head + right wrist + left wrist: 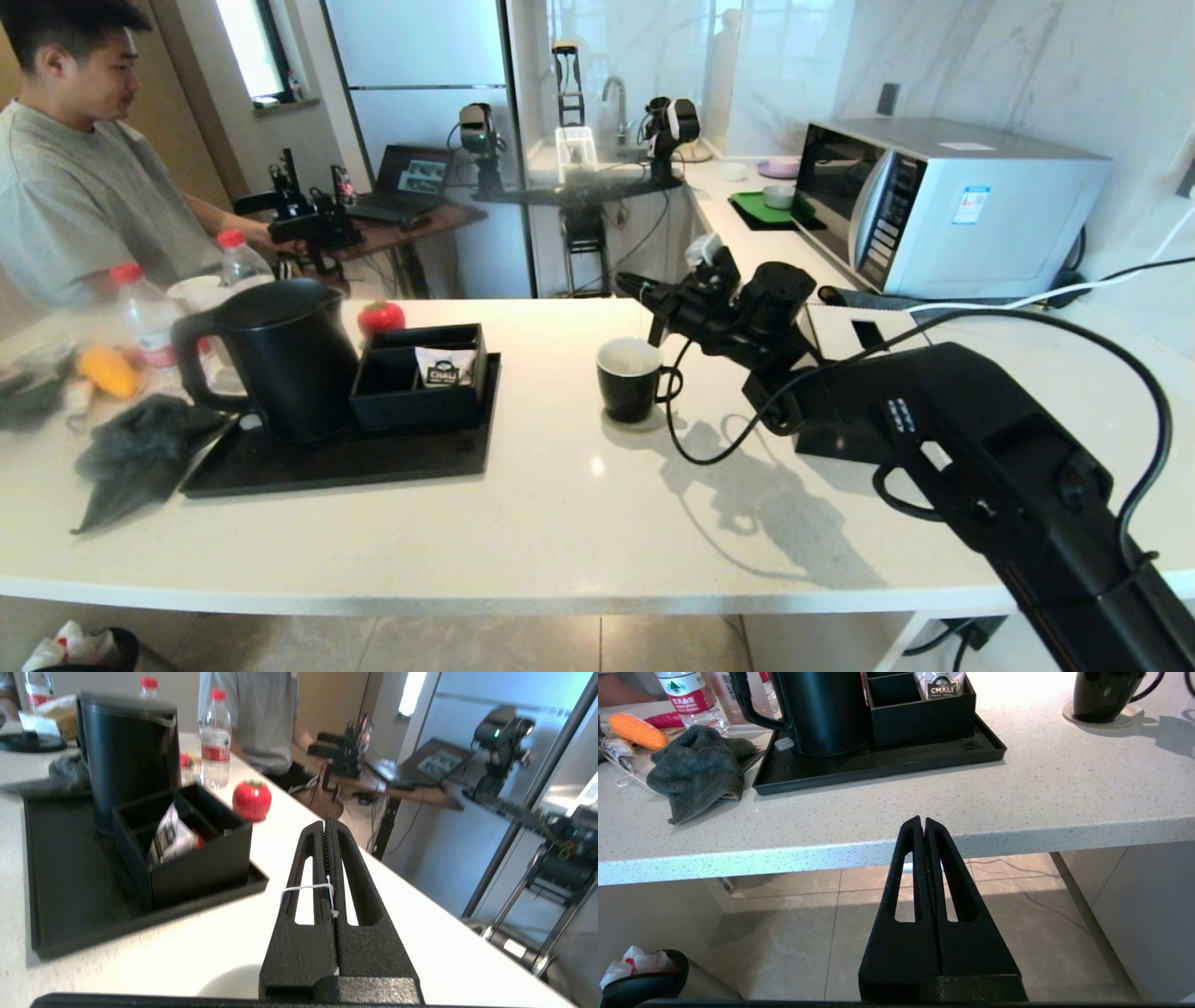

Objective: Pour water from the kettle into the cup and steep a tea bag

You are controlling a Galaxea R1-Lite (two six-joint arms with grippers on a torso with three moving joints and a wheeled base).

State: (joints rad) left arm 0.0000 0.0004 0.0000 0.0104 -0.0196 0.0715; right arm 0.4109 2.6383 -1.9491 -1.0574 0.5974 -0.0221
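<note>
Tea bag pouch: not visible anywhere; only its white string (312, 888) shows, looped over the closed fingers of the right gripper (325, 826) in right wrist view, whatever hangs below is hidden by the fingers.

Cup (1104, 695): top cut off by upper edge in left wrist view, contents can't tell.

Kettle (822, 711): upper part cropped at top edge in left wrist view; spout clear in right wrist view.

Sachet (445, 367): lower half hidden behind wall of black box (420, 397); finer print too small in head view.

Left gripper (923, 823): absent from head view, base cut at bottom edge.

Man (65, 177): cut by left edge, blurred.
</note>
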